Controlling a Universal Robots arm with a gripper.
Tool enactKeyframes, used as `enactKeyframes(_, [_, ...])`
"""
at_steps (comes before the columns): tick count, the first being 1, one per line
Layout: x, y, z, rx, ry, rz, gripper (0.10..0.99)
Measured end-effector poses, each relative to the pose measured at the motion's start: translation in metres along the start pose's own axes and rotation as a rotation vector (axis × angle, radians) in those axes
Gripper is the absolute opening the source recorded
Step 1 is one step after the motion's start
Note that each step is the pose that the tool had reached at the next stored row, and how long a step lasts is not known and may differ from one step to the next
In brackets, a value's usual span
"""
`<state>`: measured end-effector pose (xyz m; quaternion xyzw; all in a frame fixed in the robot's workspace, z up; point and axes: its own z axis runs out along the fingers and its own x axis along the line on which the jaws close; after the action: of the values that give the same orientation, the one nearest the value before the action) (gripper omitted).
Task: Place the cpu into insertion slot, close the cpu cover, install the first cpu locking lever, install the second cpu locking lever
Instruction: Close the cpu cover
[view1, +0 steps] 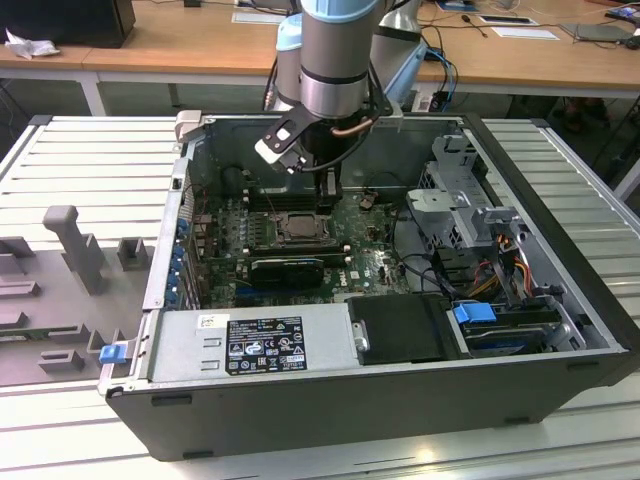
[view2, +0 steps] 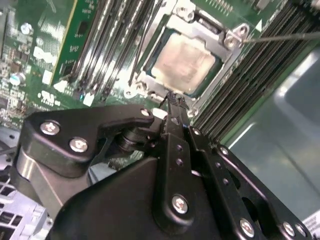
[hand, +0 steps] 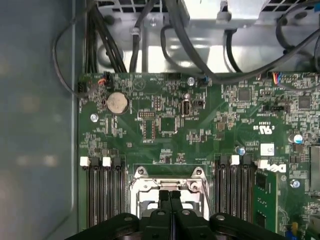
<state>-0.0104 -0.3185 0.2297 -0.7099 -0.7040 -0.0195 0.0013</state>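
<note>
The cpu (view2: 184, 62), a pale silver-beige square, lies in the insertion slot (view1: 297, 228) on the green board. The grey cpu cover (view2: 227, 52) lies flat around it, with the chip showing through its window. A thin locking lever wire (view2: 282, 36) runs out from one corner of the cover. My gripper (view2: 172, 100) is shut, its black fingertips pressed together just above the socket's edge and holding nothing. In the first wrist view the gripper (hand: 170, 196) stands over the cover's hinge edge (hand: 167, 182). In the exterior view the gripper (view1: 326, 198) hangs inside the case, just behind the socket.
Long black memory slots (hand: 102, 195) flank the socket on both sides. A long black card (view1: 288, 268) lies in front of it. The power supply (view1: 250, 345), a drive cage (view1: 470, 205) with cables, and the case walls (view1: 170, 250) ring the board.
</note>
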Motion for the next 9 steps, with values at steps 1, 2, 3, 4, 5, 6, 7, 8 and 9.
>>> enactKeyframes(1, [-0.0001, -0.0045, 0.0006, 0.000, 0.0001, -0.001, 0.106])
enactKeyframes(2, [-0.0001, -0.0065, 0.0007, 0.000, 0.0003, -0.001, 0.106])
enactKeyframes(3, [-0.0001, -0.0074, 0.0008, 0.000, 0.0004, -0.001, 0.106])
enactKeyframes(4, [-0.0001, -0.0081, 0.0008, 0.000, 0.0005, -0.001, 0.106])
enactKeyframes(5, [-0.0001, -0.0087, 0.0009, 0.000, 0.0005, -0.001, 0.106])
enactKeyframes(6, [-0.0001, -0.0096, 0.0009, 0.000, 0.0006, -0.002, 0.106])
enactKeyframes(7, [-0.0001, -0.0103, 0.0010, 0.000, 0.0006, -0.002, 0.106])
enactKeyframes(8, [-0.0001, -0.0107, 0.0010, 0.000, 0.0006, -0.001, 0.106])
enactKeyframes(9, [-0.0001, -0.0111, 0.0010, 0.000, 0.0008, -0.001, 0.106])
